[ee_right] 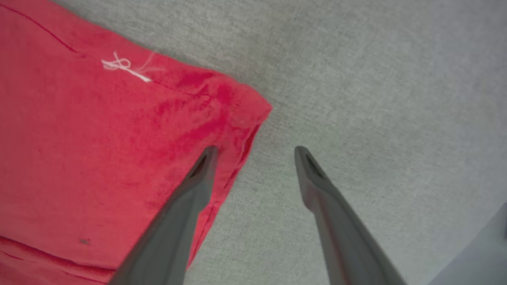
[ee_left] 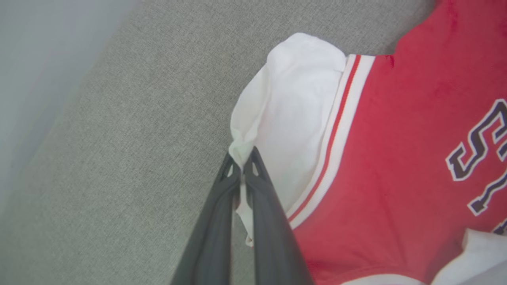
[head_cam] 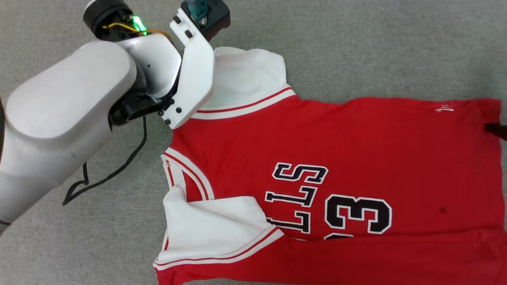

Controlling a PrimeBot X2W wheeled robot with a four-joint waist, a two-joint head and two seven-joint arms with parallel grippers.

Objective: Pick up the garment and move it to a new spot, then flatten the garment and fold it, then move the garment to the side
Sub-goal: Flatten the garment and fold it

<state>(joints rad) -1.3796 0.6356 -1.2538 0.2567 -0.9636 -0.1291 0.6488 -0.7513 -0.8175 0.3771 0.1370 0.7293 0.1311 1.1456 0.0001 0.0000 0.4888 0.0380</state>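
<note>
I have the left fingers (ee_left: 237, 180) pressed together on a bunched fold of the white sleeve (ee_left: 293, 118), right at its outer edge. From those fingertips the sleeve spreads up and away to the right, then comes the striped trim, then the red body of the garment (head_cam: 356, 150), lying front up on the grey surface (ee_left: 138, 158). To the left of the fingers there is only bare surface.

The right fingers (ee_right: 200, 174) stand as wide apart as they go and hold nothing. The left one of the pair sits over the red hem, the other over bare surface, and the hem's corner lies just ahead of the tips, nearer the right one. I cannot tell whether the left finger touches the cloth.

I judge the shirt light, soft and limp: it will sag and bunch wherever it is unsupported, and a thin pinch could slip out. The near side (head_cam: 214, 225) is folded over onto the lettering, so folding is under way. For the right side I would take the hem corner, catching both layers, so that a pull against the held sleeve stretches the cloth evenly.
</note>
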